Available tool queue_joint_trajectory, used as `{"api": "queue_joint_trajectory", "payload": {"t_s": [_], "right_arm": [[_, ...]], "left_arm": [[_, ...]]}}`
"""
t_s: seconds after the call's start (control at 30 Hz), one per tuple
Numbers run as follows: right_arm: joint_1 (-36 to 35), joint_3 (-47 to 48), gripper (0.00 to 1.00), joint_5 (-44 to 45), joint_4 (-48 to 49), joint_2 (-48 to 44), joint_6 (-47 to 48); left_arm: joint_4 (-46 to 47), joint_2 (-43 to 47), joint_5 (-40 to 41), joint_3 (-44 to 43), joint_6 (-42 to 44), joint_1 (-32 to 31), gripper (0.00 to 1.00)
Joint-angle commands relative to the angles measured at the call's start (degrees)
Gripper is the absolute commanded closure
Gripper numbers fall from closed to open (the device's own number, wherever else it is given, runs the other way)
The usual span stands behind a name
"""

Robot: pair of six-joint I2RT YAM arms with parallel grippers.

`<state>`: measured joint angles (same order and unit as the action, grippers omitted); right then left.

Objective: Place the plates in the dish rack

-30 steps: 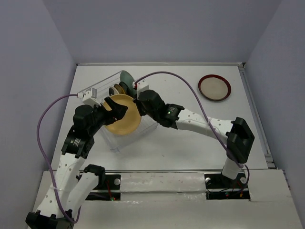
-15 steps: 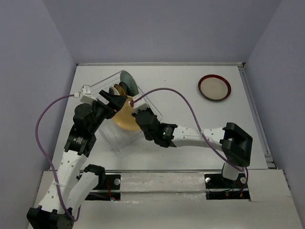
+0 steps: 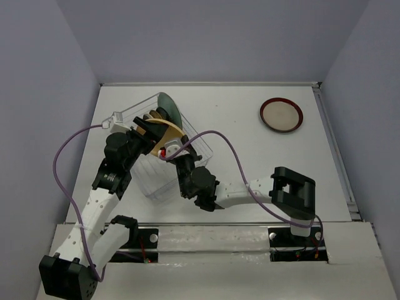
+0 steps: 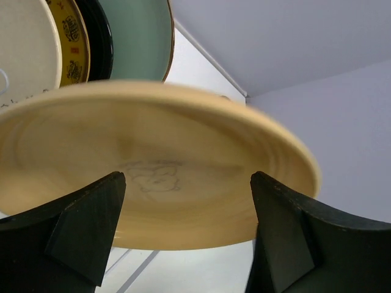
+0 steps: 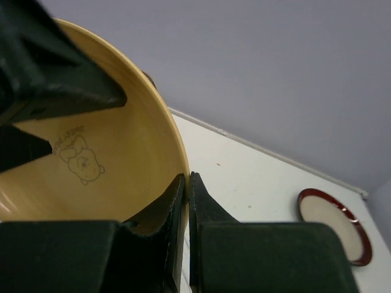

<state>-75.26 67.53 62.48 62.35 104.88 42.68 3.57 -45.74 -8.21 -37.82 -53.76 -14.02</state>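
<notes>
The plain orange-yellow plate (image 3: 167,132) stands on edge over the dish rack (image 3: 148,183). My right gripper (image 5: 187,180) is shut on its rim, and the right wrist view shows a small cartoon print on its face (image 5: 91,162). My left gripper (image 3: 148,130) is open, its fingers (image 4: 85,235) standing in front of the plate's printed face without pinching it. Behind, upright in the rack, are the mint-green plate (image 4: 140,36), the black one (image 4: 101,33), the yellow patterned one (image 4: 72,36) and the cream one (image 4: 24,55). The red-rimmed beige plate (image 3: 281,115) lies flat on the table.
The rack sits at an angle in the left half of the white table (image 3: 250,150). A purple cable (image 3: 225,140) loops over the rack's right corner. Grey walls close in the back and both sides.
The right arm has raised and turned its gripper, tipping the orange-yellow plate from nearly flat to on edge over the rack. The left gripper has shifted toward the back, still open.
</notes>
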Motion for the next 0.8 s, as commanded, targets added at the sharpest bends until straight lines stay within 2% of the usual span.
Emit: {"api": "queue_joint_trajectory", "payload": {"t_s": [0.0,0.1,0.2,0.33,0.47,0.57,0.77], "right_arm": [[-2.2,2.7,0.93,3.0,27.4,5.6,18.4],[-2.2,3.4,0.93,4.7,28.7,8.2,20.6],[-2.2,3.1,0.93,4.8,28.7,8.6,20.1],[-2.2,2.1,0.93,3.9,28.7,6.9,18.1],[-2.8,0.9,0.93,2.6,29.1,6.0,17.2],[-2.8,0.4,0.93,2.4,30.8,5.7,19.2],[-2.8,0.6,0.93,0.6,35.8,6.9,23.7]], "left_arm": [[7.2,0.8,2.0,-0.6,-1.2,0.4,0.06],[8.5,3.4,0.7,0.1,-0.2,0.4,0.09],[6.3,5.3,-0.8,0.6,0.6,0.4,0.11],[2.7,8.0,1.1,0.3,1.0,0.5,0.10],[2.1,2.1,-1.9,-2.9,1.6,0.6,0.09],[3.6,-1.3,-4.6,-2.0,0.3,0.6,0.09],[4.2,-0.3,-3.7,0.0,-0.6,0.7,0.11]]}}
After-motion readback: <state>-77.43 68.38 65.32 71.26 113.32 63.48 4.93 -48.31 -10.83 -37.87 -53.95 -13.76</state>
